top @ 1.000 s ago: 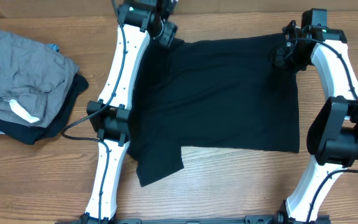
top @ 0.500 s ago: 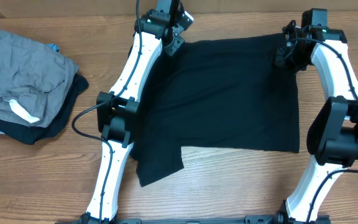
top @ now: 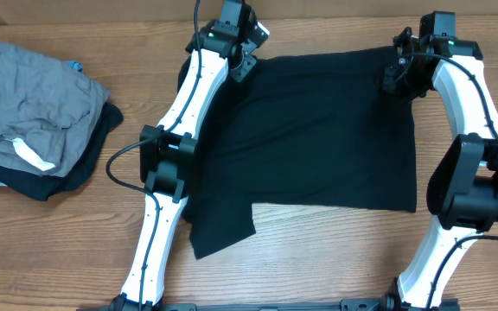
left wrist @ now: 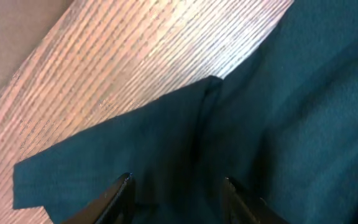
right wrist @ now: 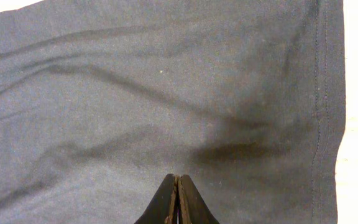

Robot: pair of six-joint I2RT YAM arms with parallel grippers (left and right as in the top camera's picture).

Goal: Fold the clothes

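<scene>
The clothes (top: 318, 138), a black T-shirt, lie spread flat on the wooden table, with one sleeve (top: 219, 229) sticking out at the front left. My left gripper (top: 242, 67) is at the shirt's far left corner. In the left wrist view it (left wrist: 178, 182) stands open, fingers apart just over the dark fabric (left wrist: 303, 93) beside a pointed flap. My right gripper (top: 393, 79) is at the far right corner. In the right wrist view its tips (right wrist: 178, 176) are shut above the fabric (right wrist: 135, 93), and creases run toward them near the hem.
A crumpled grey garment (top: 33, 104) with a white label (top: 33, 155) lies at the far left on top of a dark garment (top: 85, 168). Bare wooden table (top: 335, 259) runs along the front between the two arm bases.
The left arm has swung to the right, bringing its gripper over the shirt's far left corner. The right arm and the shirt have not moved.
</scene>
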